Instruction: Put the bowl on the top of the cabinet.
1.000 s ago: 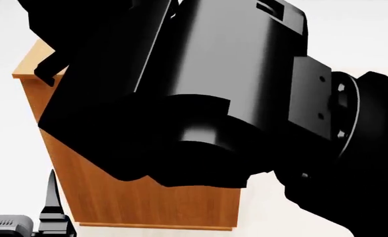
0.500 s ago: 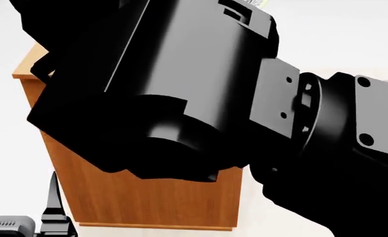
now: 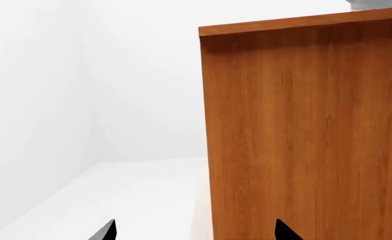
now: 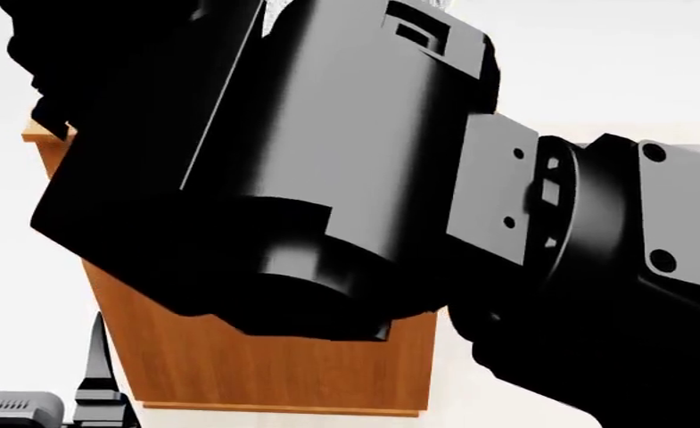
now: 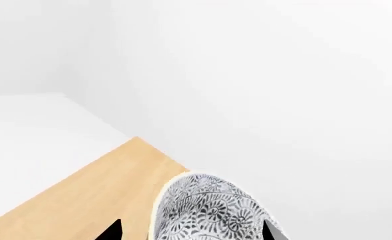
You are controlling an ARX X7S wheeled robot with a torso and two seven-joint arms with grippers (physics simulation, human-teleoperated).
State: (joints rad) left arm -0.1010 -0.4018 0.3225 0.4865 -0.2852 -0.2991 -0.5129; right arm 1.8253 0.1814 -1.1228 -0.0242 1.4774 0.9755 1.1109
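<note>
White walls surround the cabinet (image 5: 82, 195); right end effector (image 5: 192, 232) grips the bowl (image 5: 212, 210) above it; left end effector (image 3: 192, 232) spread, empty

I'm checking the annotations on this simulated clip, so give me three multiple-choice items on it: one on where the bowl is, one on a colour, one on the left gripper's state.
1. In the right wrist view, the bowl is
A. over the cabinet's light top
B. on the floor
C. inside a drawer

2. The cabinet side is
A. white
B. orange-brown wood grain
C. blue

3. The left gripper is
A. shut on the bowl
B. shut on a handle
C. open, holding nothing

Answers:
1 A: the patterned bowl shows between the right gripper tips, with the pale top behind it.
2 B: the left wrist view shows the wood-grain panel.
3 C: its two tips stand apart with only floor and cabinet beyond.
</note>
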